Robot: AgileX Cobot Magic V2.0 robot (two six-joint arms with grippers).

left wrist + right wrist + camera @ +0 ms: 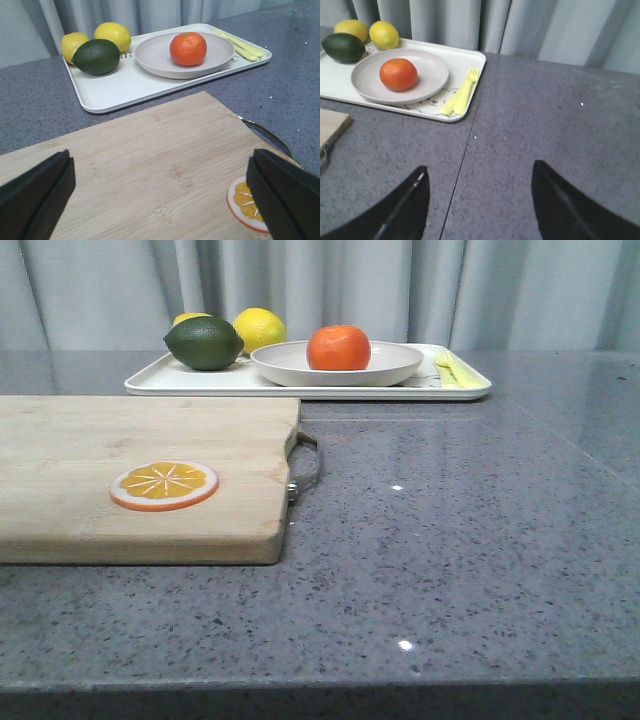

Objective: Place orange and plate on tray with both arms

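Already the orange [338, 348] is seated in the plate [400, 365] on the tray [300, 383]; both grippers are held apart, empty; little risk is judged beyond a stray nudge.

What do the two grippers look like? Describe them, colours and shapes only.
Only the fingers show, in the wrist views. The left gripper has two matte black fingers, blocky and wedge-shaped with flat faces and angular edges. The right gripper has black fingers tapering to points, slightly glossy. No cables or markings are visible.
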